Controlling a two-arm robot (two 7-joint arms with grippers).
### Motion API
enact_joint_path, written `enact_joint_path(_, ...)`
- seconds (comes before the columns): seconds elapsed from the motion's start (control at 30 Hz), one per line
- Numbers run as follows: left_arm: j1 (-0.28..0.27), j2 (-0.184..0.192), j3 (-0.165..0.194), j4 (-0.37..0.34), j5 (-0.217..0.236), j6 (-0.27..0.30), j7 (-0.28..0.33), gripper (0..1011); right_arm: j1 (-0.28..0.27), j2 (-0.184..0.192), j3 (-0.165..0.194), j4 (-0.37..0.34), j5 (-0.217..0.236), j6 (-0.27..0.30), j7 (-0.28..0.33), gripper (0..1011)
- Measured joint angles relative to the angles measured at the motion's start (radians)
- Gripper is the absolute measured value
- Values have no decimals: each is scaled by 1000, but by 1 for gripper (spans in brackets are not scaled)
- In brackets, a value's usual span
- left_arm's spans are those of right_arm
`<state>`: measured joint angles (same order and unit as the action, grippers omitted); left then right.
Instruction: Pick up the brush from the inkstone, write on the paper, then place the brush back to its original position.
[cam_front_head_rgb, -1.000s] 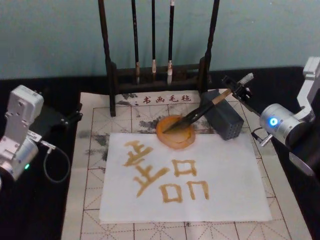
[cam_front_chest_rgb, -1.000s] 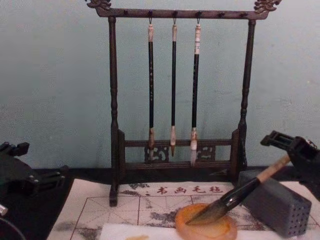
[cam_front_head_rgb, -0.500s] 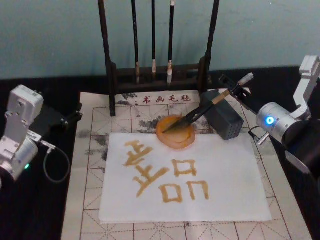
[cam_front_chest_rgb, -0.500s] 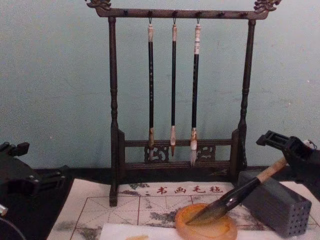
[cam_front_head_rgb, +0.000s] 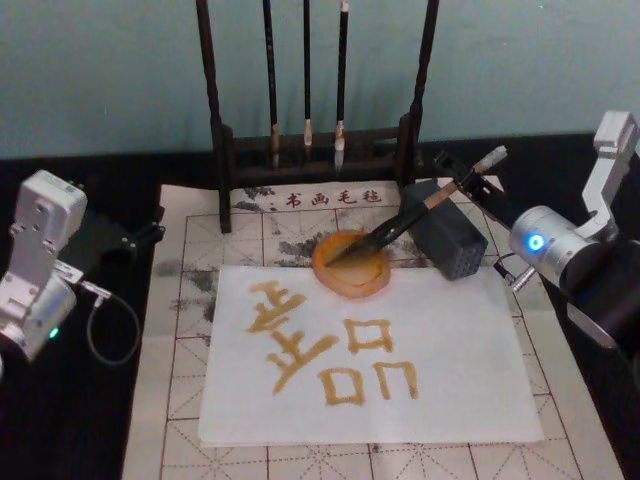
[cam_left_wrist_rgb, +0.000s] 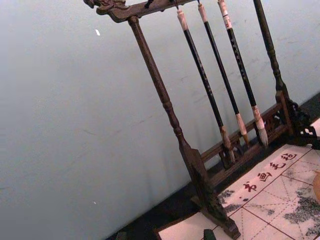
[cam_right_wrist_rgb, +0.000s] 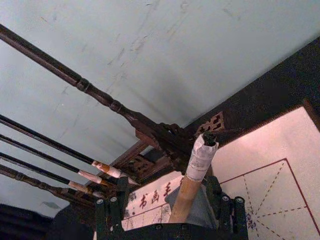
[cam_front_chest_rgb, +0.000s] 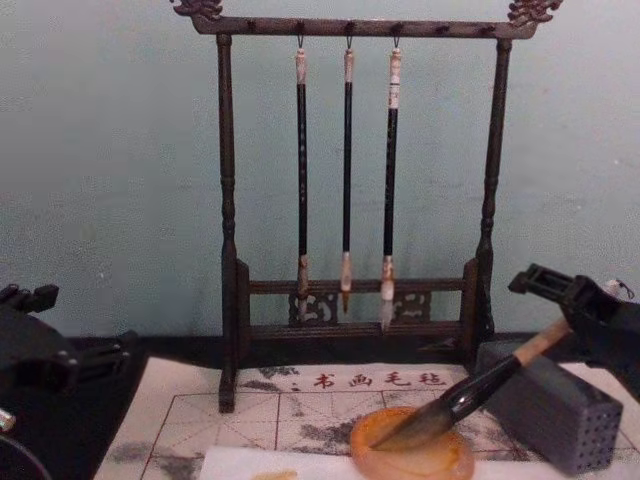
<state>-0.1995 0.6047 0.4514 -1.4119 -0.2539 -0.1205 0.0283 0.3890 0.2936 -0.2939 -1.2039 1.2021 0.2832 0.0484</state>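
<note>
Brush leans with its tuft in the inkstone and its handle over the grey block, the right gripper spread either side of that handle, on a gridded mat with lettered white paper over a black bench before a pale teal wall, left gripper parked at the left.

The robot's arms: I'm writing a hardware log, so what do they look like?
Left arm: white boxy link, silver cylindrical joint with a green light, looping black cable. Right arm: silver cylinder with a blue light, white bracket; the right gripper is black.
</note>
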Motion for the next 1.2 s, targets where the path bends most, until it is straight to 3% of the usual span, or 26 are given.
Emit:
enact_joint_path(0.23, 0, 0, 0, 0, 0, 0, 0, 1001, 9, 8, -20, 10, 4, -7, 1, 1000)
enact_joint_path(0.8, 0, 0, 0, 0, 0, 0, 0, 1001, 7, 7, -16, 8, 4, -7, 2, 993)
enact_joint_path(0.97, 0, 0, 0, 0, 0, 0, 0, 1001, 7, 6, -15, 8, 4, -6, 2, 908)
enact_joint_path(1.2, 0, 0, 0, 0, 0, 0, 0, 1001, 6, 6, -14, 7, 4, -6, 2, 687)
